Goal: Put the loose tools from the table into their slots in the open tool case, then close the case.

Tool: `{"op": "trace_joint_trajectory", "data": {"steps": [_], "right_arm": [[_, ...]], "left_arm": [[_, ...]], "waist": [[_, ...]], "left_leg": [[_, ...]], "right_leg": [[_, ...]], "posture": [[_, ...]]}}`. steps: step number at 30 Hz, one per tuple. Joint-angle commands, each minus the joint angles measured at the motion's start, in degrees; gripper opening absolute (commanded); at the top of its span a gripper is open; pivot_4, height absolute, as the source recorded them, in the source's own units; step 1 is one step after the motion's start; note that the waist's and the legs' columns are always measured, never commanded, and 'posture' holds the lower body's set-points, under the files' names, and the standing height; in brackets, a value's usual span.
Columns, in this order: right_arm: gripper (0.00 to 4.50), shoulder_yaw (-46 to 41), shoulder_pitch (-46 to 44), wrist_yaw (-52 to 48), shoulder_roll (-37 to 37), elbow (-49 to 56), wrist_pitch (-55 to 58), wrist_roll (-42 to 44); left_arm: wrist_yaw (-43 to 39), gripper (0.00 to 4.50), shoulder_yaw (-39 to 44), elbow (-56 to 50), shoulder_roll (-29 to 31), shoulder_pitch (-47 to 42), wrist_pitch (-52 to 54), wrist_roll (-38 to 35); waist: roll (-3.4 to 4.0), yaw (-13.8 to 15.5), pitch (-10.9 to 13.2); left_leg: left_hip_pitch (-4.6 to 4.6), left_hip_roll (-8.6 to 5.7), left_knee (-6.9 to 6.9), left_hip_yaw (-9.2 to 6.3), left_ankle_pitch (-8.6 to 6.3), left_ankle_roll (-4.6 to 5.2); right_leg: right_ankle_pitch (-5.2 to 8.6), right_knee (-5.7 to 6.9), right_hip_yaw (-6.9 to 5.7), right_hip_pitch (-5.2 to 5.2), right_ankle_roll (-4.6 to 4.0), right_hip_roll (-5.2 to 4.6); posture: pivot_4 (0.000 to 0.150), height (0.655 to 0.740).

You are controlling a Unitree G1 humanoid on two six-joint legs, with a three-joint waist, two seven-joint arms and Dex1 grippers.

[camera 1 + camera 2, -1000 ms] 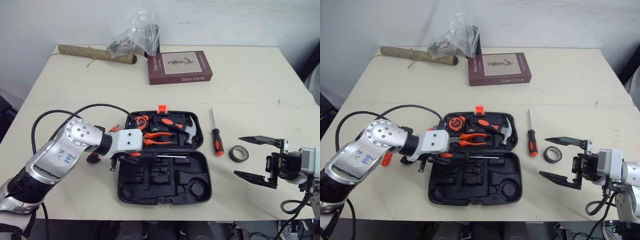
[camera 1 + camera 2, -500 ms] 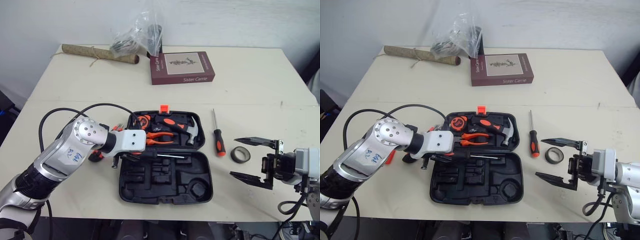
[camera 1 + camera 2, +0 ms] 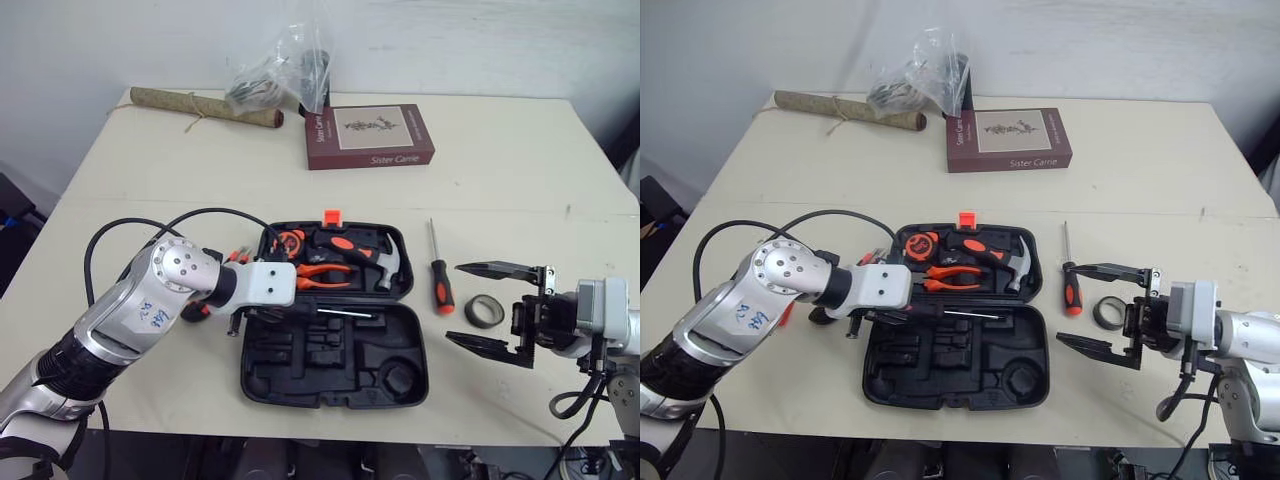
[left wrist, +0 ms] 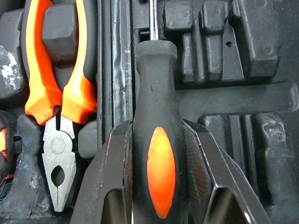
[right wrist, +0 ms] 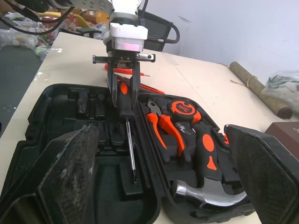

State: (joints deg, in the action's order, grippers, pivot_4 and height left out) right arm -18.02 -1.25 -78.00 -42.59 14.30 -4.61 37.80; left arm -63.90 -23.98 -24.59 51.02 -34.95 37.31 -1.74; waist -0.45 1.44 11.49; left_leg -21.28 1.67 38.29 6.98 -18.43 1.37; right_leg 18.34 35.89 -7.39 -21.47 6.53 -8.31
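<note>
Fingers (image 3: 490, 269) apart, the right hand (image 3: 452, 303) is advancing on the tape roll (image 3: 484, 310), probably next; the left hand (image 4: 156, 128) is still clamping the screwdriver (image 4: 154, 70) over the tool case (image 3: 300, 385).

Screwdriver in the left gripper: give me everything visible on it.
The screwdriver has a chunky black handle, plastic or rubber by its look, with an orange oval inlay, and a thin bare metal shaft. The left gripper is shut on the handle, a finger on each side. It lies level over the open tool case, along the hinge line beside the pliers, shaft pointing to the robot's right. Whether it sits in its slot cannot be told.
</note>
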Motion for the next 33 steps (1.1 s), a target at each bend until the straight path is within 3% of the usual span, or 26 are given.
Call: {"op": "trace_joint_trajectory", "data": {"steps": [1, 29, 33], "right_arm": [[4.5, -0.1, -0.7, 0.5, -1.1, 1.9, 0.6, 0.4], [4.5, 1.1, -1.7, 0.3, -0.1, 0.5, 0.9, -0.6], [4.5, 0.2, -0.2, -0.7, -0.2, 0.5, 0.5, -0.1]], "left_arm": [[-0.3, 0.8, -1.5, -1.1, -0.8, 1.5, 0.5, 0.4], [0.5, 0.8, -1.2, -1.0, 0.2, 0.0, 5.1, 1.4], [1.3, 2.68, 2.7, -0.1, -2.3, -0.5, -1.2, -1.1]], "waist": [[0.0, 0.0, 0.0], [-0.01, -0.1, 0.0], [-0.01, 0.1, 0.0]], "left_leg": [[0.0, 0.0, 0.0, 0.0, 0.01, 0.01], [-0.03, 0.01, 0.04, -0.02, 0.02, 0.03], [-0.05, 0.0, 0.07, -0.04, 0.02, 0.03]], "right_leg": [[0.0, 0.0, 0.0, 0.0, 0.0, 0.0], [0.0, 0.05, -0.02, -0.01, 0.0, 0.01], [0.0, 0.05, -0.03, -0.01, 0.01, 0.01]], "posture": [[0.15, 0.74], [0.15, 0.74], [0.15, 0.74]]}}
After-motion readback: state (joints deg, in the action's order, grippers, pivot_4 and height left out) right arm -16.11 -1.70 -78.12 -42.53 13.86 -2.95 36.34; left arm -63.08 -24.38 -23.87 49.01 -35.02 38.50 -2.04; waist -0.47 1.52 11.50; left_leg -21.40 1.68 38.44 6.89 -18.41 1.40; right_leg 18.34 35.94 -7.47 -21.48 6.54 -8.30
